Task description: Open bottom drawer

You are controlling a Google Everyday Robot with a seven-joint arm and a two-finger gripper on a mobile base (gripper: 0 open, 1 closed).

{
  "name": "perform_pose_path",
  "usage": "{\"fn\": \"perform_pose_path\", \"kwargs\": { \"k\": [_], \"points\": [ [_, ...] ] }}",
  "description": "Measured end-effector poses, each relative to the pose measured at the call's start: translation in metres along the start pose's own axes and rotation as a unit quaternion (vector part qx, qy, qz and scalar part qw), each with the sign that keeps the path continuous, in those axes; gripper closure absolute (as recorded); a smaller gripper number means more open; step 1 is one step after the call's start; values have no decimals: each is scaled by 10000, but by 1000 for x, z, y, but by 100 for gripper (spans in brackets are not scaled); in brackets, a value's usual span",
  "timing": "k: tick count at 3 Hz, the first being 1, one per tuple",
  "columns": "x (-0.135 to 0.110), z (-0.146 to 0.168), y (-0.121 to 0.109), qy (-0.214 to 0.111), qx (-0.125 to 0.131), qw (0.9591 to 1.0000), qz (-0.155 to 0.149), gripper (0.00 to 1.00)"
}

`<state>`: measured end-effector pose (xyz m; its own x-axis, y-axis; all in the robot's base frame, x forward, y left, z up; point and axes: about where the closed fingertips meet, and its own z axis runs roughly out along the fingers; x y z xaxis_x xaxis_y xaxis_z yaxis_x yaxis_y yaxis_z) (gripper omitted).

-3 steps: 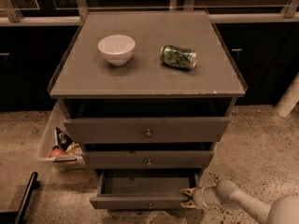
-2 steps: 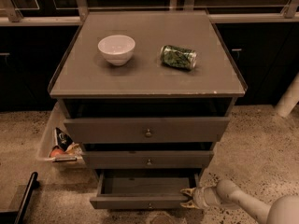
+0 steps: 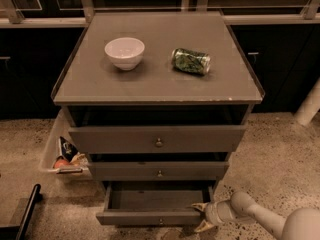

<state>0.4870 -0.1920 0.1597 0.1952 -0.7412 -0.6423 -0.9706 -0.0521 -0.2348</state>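
The bottom drawer (image 3: 155,217) of the grey-brown cabinet stands pulled out, its dark interior showing, with a tiny knob (image 3: 160,221) on its narrow front. My gripper (image 3: 201,216) is at the drawer's right front corner, reaching in from the lower right on a pale arm (image 3: 260,217). One fingertip (image 3: 198,207) lies at the top of the drawer front's right end, the other (image 3: 202,227) below it. The medium drawer (image 3: 159,170) and the tall top drawer (image 3: 157,139) stand slightly out above.
A white bowl (image 3: 124,52) and a green can (image 3: 190,61) lying on its side rest on the cabinet top (image 3: 157,86). A clear bin (image 3: 64,154) with snack packets stands on the speckled floor to the left. A black bar (image 3: 27,211) is at the lower left.
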Motion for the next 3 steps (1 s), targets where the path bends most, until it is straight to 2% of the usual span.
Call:
{"fn": "perform_pose_path", "kwargs": {
  "k": [1,3],
  "points": [
    [-1,-3,19,-96,-141,9999,-20,9],
    [-1,-25,55,-157,-155,9998,-23,56]
  ]
}}
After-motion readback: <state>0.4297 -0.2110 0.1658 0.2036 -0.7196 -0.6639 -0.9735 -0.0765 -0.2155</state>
